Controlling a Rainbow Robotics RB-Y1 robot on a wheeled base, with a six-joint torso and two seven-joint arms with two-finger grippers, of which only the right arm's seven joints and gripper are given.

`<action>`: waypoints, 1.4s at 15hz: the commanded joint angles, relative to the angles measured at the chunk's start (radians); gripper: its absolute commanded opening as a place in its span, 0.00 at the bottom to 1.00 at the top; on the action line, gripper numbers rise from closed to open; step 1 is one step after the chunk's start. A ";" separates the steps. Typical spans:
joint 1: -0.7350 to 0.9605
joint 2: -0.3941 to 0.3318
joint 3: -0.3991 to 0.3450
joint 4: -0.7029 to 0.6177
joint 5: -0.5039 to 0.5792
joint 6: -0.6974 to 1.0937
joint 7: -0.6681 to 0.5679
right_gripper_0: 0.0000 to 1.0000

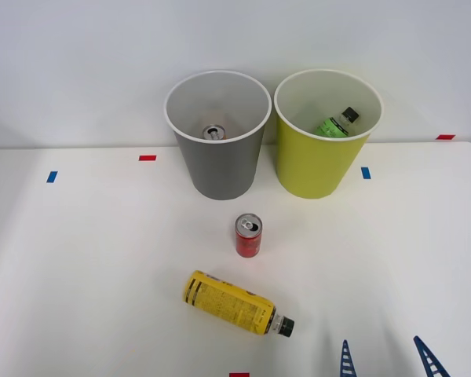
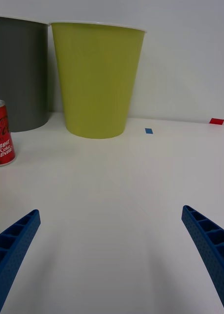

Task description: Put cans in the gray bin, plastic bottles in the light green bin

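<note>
Standing side by side against the wall, the gray bin (image 1: 217, 169) and light green bin (image 1: 326, 161) are each holding one item, while the yellow-wrapped bottle (image 1: 234, 303) is lying, the red can (image 1: 248, 236) is standing, and the right gripper (image 1: 388, 360) is hovering with fingers apart, empty.

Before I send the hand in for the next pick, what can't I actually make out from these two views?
- Can in the gray bin: front view shows its silver top; the wall hides its body.
- Green-labelled bottle in the light green bin: lower end hidden by the wall.
- Red can: cut by the wrist view's edge.
- Right hand: fingertips show, the rest cut off by the front view's edge.
</note>
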 commanded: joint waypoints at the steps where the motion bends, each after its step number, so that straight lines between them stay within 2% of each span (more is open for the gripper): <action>1: 0.000 0.000 0.000 0.000 0.000 0.000 0.000 1.00; 21: 0.000 0.000 0.000 0.000 0.000 0.000 0.000 1.00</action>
